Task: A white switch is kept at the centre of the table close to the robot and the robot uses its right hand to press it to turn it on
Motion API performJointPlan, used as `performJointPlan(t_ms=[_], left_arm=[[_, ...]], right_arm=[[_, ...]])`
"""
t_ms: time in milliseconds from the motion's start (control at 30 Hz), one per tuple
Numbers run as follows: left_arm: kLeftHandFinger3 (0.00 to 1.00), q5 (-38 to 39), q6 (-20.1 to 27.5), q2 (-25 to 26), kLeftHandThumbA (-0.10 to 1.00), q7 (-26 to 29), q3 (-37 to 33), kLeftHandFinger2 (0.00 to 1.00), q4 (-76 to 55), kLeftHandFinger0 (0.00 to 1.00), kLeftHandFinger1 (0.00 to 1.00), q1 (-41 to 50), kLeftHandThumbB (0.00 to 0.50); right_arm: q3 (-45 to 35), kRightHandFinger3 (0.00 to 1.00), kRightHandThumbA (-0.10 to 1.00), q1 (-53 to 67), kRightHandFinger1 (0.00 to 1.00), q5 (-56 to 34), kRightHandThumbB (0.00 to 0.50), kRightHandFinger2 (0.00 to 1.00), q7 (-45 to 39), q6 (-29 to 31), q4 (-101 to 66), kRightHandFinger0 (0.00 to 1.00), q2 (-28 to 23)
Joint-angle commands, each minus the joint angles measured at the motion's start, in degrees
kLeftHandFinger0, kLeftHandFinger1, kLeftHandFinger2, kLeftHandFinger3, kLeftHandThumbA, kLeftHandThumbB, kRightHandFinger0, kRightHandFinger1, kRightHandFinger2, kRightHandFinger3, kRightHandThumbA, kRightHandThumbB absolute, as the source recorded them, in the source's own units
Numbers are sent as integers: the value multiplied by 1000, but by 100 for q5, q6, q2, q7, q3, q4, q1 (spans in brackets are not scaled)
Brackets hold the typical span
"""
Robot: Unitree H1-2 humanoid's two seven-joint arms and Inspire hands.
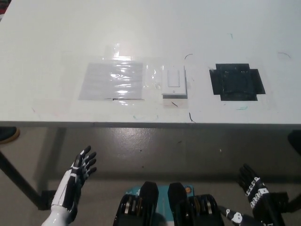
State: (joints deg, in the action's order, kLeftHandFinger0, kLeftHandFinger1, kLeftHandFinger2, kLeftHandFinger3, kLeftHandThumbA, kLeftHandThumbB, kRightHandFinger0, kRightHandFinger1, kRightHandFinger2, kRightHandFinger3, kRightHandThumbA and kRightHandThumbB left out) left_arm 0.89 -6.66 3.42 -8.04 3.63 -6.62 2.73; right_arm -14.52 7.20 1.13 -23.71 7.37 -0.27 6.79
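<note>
We find the white switch lying flat on the white table, a little right of centre and close to the near edge. A clear plastic sheet is taped just to its left, and a black tape patch sits well apart to its right.

Our right hand is low at the near right, below the table edge and over the floor, its fingers spread and holding nothing. It is well apart from the switch and not above the tabletop at all. Our left hand rests at the near left, also below the table edge, fingers spread and empty.

We judge the task barely begun: the switch is untouched, and the whole reach, placement over the rocker and press remain to be done.
</note>
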Motion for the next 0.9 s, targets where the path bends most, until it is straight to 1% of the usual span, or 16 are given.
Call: performJointPlan(t_ms=[0, 33, 67, 100, 167, 267, 300, 400, 500, 533, 633, 667, 767, 867], left_arm=[[1000, 130, 371, 83, 1000, 90, 101, 1000, -333, 1000, 1000, -26, 81], [1000, 153, 368, 102, 1000, 79, 117, 1000, -331, 1000, 1000, -43, 80], [1000, 165, 360, 116, 1000, 63, 117, 1000, -322, 1000, 1000, -63, 78], [1000, 159, 368, 124, 1000, 57, 110, 1000, -317, 1000, 1000, -65, 71], [1000, 156, 446, 161, 1000, 32, 97, 1000, -242, 1000, 1000, -87, 83], [1000, 159, 378, 182, 1000, 37, 69, 1000, -279, 1000, 1000, -89, 81], [1000, 160, 365, 184, 1000, 39, 62, 1000, -300, 1000, 1000, -85, 72], [1000, 145, 326, 201, 1000, 41, 37, 1000, -339, 1000, 1000, -89, 69], [1000, 138, 311, 210, 1000, 43, 26, 1000, -348, 1000, 1000, -76, 71], [1000, 153, 328, 215, 1000, 31, 25, 1000, -324, 1000, 1000, -80, 73], [1000, 128, 365, 223, 1000, 34, 11, 1000, -304, 1000, 1000, -79, 69], [1000, 117, 381, 226, 1000, 37, 6, 1000, -296, 1000, 1000, -79, 63], [1000, 90, 365, 225, 1000, 54, -5, 1000, -294, 1000, 1000, -95, 67], [1000, 111, 364, 213, 1000, 57, 1, 1000, -296, 1000, 1000, -99, 55]], right_arm=[[218, 1000, 1000, -124, 1000, 159, 54, 1000, 528, 1193, 150, 1000, -102], [234, 1000, 1000, -160, 1000, 172, 55, 1000, 578, 1202, 161, 1000, -113], [240, 1000, 1000, -206, 1000, 151, 45, 1000, 657, 1169, 152, 1000, -126], [247, 1000, 1000, -210, 1000, 135, 49, 1000, 687, 1152, 142, 1000, -131], [280, 1000, 1000, -262, 1000, 49, 26, 1000, 742, 1161, 156, 1000, -169], [329, 1000, 1000, -286, 1000, -86, 17, 1000, 795, 1130, 152, 1000, -211], [348, 1000, 1000, -293, 1000, -98, 29, 1000, 821, 1168, 177, 1000, -231], [406, 1000, 1000, -277, 1000, -190, 17, 1000, 848, 1250, 215, 1000, -302], [491, 1000, 1000, -241, 1000, -179, 19, 1000, 902, 1272, 199, 1000, -371], [504, 1000, 1000, -234, 1000, -172, 34, 1000, 927, 1279, 203, 1000, -387], [546, 1000, 1000, -221, 1000, -301, 34, 1000, 932, 1272, 209, 1000, -412], [559, 1000, 1000, -213, 1000, -333, 42, 1000, 935, 1278, 209, 1000, -421], [588, 1000, 1000, -222, 1000, -320, 41, 1000, 972, 1320, 223, 1000, -458], [621, 1000, 1000, -206, 1000, -257, 47, 1000, 1012, 1285, 191, 1000, -486]])
